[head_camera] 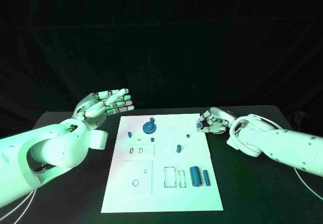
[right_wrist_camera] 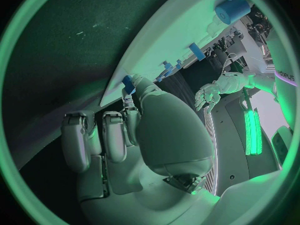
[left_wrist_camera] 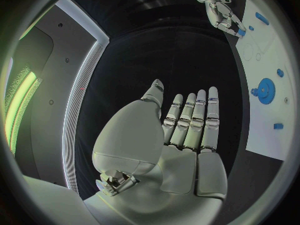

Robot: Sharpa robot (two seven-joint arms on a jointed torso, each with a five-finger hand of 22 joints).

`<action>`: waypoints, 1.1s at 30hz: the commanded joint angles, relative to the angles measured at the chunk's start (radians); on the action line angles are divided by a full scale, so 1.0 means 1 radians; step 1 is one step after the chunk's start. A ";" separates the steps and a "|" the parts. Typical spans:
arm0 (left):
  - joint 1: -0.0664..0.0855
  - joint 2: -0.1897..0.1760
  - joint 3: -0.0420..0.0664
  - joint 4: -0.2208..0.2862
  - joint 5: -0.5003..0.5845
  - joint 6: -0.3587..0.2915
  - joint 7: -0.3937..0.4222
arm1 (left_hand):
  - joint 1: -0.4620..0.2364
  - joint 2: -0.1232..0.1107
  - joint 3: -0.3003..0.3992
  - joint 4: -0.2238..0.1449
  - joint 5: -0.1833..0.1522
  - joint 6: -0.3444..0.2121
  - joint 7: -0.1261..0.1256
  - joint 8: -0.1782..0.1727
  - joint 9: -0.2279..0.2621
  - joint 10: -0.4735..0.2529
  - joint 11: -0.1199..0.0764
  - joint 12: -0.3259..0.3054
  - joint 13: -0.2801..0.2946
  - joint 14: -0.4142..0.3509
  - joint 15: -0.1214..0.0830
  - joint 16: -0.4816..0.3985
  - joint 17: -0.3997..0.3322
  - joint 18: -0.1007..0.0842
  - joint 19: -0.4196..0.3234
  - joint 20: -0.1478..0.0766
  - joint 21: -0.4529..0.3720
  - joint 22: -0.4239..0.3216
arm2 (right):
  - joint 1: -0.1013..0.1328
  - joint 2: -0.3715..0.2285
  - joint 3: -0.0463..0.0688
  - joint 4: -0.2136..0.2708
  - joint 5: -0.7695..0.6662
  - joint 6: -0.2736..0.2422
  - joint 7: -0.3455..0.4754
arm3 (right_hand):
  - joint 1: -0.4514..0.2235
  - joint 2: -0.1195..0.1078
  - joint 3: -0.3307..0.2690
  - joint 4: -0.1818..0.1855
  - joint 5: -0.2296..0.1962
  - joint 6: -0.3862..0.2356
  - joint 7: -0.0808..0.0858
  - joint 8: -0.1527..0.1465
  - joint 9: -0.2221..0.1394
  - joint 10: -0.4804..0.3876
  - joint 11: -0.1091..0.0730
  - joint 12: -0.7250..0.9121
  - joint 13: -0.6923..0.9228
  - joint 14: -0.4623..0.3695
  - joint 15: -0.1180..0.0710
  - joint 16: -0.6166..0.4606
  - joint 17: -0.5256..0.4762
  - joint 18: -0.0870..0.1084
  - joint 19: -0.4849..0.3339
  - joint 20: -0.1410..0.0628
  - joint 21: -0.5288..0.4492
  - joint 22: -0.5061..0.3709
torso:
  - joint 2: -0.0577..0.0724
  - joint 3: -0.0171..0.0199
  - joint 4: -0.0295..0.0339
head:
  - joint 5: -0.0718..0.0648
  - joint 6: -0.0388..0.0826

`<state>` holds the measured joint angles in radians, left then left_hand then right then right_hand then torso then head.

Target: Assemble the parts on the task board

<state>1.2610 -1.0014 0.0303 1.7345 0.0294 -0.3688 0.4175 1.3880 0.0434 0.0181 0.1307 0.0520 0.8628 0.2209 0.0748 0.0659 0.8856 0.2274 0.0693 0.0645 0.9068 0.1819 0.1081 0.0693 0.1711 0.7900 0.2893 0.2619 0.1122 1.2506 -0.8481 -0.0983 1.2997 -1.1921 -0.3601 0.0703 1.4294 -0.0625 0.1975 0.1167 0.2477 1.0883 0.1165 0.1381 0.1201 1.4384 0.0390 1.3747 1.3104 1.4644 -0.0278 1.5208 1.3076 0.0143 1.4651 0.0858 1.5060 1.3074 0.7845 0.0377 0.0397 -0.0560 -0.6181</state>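
The white task board [head_camera: 161, 186] lies in the middle of the black table. On it are a blue gear [head_camera: 147, 127], several small blue pegs such as one [head_camera: 178, 148] near the centre, and a blue cylinder [head_camera: 194, 176] beside a thin blue rod [head_camera: 207, 178]. My right hand [head_camera: 214, 120] is curled at the board's far right edge and pinches a small blue part [right_wrist_camera: 129, 82] at its fingertips; the left wrist view shows the same part [left_wrist_camera: 240, 32]. My left hand [head_camera: 104, 105] is raised off the board's far left corner, fingers straight and apart, holding nothing.
Empty rectangular slots [head_camera: 170, 176] and outlines are cut in the board's near half. Black table [head_camera: 256, 196] surrounds the board on both sides. My forearms lie over the table's left and right parts.
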 commanded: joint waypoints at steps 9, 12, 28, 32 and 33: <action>0.001 0.000 0.001 -0.002 0.002 0.021 0.000 | 0.002 0.008 0.002 -0.006 -0.003 0.003 0.052 -0.001 0.001 0.004 -0.004 0.000 0.000 0.008 0.002 -0.004 0.001 0.008 0.000 -0.002 -0.001 -0.001 | -0.001 0.002 0.001 0.030 0.012 -0.070 -0.030 | 0.005 0.052 0.044 -0.007 -0.033 0.006 -0.009 0.017 0.012 0.005 -0.012 0.012 0.105 0.091 -0.013 0.012 0.198 -0.001 0.076 -0.017 0.021 0.223 | -0.003 -0.0008 -0.0011 | 0.002 -0.003; 0.001 0.000 0.000 -0.004 0.002 0.023 -0.006 | 0.002 0.008 0.002 -0.006 -0.003 0.001 0.052 -0.001 0.001 0.004 -0.003 -0.001 0.000 0.008 0.002 -0.004 0.001 0.008 0.000 -0.002 -0.001 -0.001 | 0.001 -0.005 0.002 0.066 0.001 -0.088 -0.068 | -0.010 0.037 0.051 -0.009 0.024 0.007 -0.009 0.020 0.016 0.005 -0.013 0.010 0.104 0.090 -0.014 0.009 0.194 -0.002 0.076 -0.018 0.021 0.224 | -0.005 -0.0026 -0.0017 | 0.005 -0.004; 0.000 0.012 -0.003 -0.032 0.004 0.031 -0.017 | 0.002 0.008 0.002 -0.007 -0.003 0.003 0.052 -0.002 0.000 0.003 -0.003 -0.001 0.000 0.008 0.002 -0.005 0.000 0.008 0.000 -0.002 -0.001 -0.001 | 0.027 0.072 0.004 0.302 -0.128 -0.125 -0.230 | -0.039 0.026 0.049 0.001 0.042 0.014 -0.014 0.028 0.022 0.012 -0.016 0.017 0.110 0.089 -0.016 0.007 0.191 -0.004 0.082 -0.019 0.030 0.232 | -0.018 -0.0100 0.0052 | 0.038 -0.024; 0.000 0.015 -0.004 -0.035 0.004 0.032 -0.017 | 0.002 0.009 0.002 -0.007 -0.003 0.004 0.052 -0.002 0.001 0.003 -0.003 -0.001 0.000 0.008 0.002 -0.005 0.000 0.008 0.000 -0.002 -0.001 -0.001 | 0.024 0.116 0.003 0.312 -0.165 -0.120 -0.244 | -0.039 0.026 0.049 0.001 0.042 0.014 -0.014 0.028 0.022 0.012 -0.016 0.017 0.111 0.089 -0.016 0.007 0.191 -0.004 0.083 -0.019 0.030 0.232 | -0.018 -0.0110 0.0041 | 0.048 -0.027; 0.000 0.016 -0.004 -0.036 0.004 0.032 -0.017 | 0.002 0.009 0.002 -0.007 -0.003 0.004 0.052 -0.002 0.001 0.003 -0.003 -0.001 0.000 0.008 0.002 -0.005 0.000 0.008 0.000 -0.002 -0.001 -0.001 | 0.023 0.130 0.002 0.312 -0.179 -0.117 -0.248 | -0.039 0.026 0.049 0.001 0.042 0.014 -0.014 0.028 0.022 0.012 -0.016 0.018 0.111 0.089 -0.016 0.007 0.191 -0.005 0.083 -0.019 0.032 0.233 | -0.018 -0.0109 0.0019 | 0.053 -0.027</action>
<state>1.2607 -0.9888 0.0260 1.6988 0.0304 -0.3594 0.3983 1.3880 0.0434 0.0181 0.1307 0.0520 0.8628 0.2210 0.0748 0.0657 0.8856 0.2273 0.0693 0.0645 0.9068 0.1818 0.1081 0.0693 0.1710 0.7900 0.2893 0.2619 0.1124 1.2755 -0.7252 -0.0957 1.6087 -1.2961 -0.4748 -0.1320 1.3980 -0.0382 0.2458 0.1087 0.2854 1.0887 0.1114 0.1476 0.1206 1.4463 0.0240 1.3861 1.3082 1.4666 -0.0398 1.5286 1.3074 0.0143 1.4665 0.0711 1.5327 1.3079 0.7669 0.0277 0.0433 -0.0128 -0.6435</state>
